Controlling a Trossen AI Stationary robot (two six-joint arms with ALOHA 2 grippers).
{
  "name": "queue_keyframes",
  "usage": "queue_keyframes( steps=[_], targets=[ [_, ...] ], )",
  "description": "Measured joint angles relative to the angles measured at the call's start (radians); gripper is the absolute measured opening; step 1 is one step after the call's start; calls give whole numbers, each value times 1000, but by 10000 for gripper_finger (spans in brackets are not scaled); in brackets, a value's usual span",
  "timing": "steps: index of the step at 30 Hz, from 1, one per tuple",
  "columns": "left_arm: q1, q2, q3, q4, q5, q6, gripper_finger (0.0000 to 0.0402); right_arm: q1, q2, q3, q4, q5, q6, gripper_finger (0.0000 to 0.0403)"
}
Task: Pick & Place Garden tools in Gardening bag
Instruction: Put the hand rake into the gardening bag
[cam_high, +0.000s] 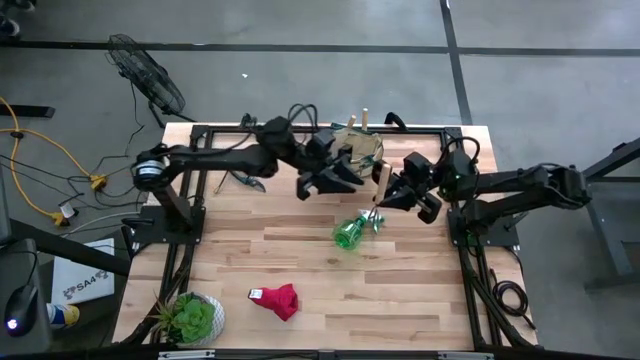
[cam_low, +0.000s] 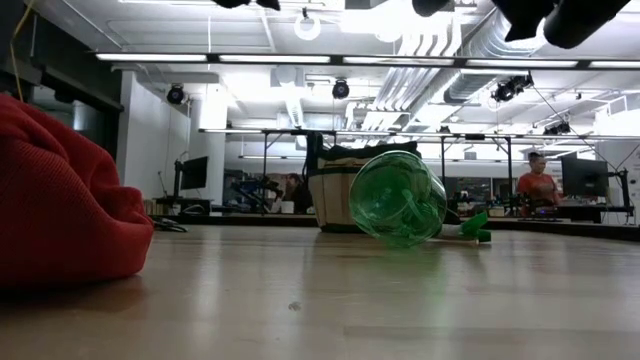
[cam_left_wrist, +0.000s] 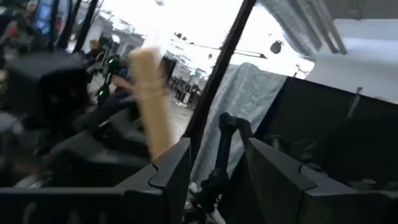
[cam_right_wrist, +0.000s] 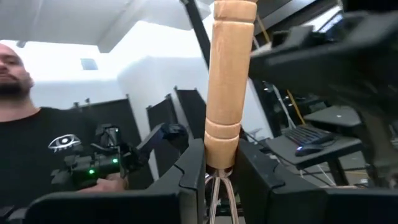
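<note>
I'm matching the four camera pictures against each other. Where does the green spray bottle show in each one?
High view: green spray bottle lies on its side mid-table, near the right gripper.
Low view: centre, in front of the bag.
Left wrist view: not in it.
Right wrist view: not in it.
Shared landmark: the red cloth, at the low view's left edge.

Open-plan robotics lab, exposed ceiling ducts (cam_low: 470, 45), strip lights (cam_low: 300, 58), monitor desks (cam_low: 585, 180), wooden worktable (cam_high: 320, 290), floor fan (cam_high: 145, 72)

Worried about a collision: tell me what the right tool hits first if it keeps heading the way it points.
Probably the left gripper: the right tool, shut on a wooden-handled fork, points that way in the high view. Height is unclear.
</note>
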Motion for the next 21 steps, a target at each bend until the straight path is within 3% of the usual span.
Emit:
queue_keyframes(
  steps=[7, 21],
  targets=[
    [-30, 69, 72, -17, -14, 4, 154, 2, 24, 29, -1, -45, -8, 51],
    [-56, 74, 78, -67, -95, 61, 154, 17, 75, 65, 0, -44, 20, 51]
  ],
)
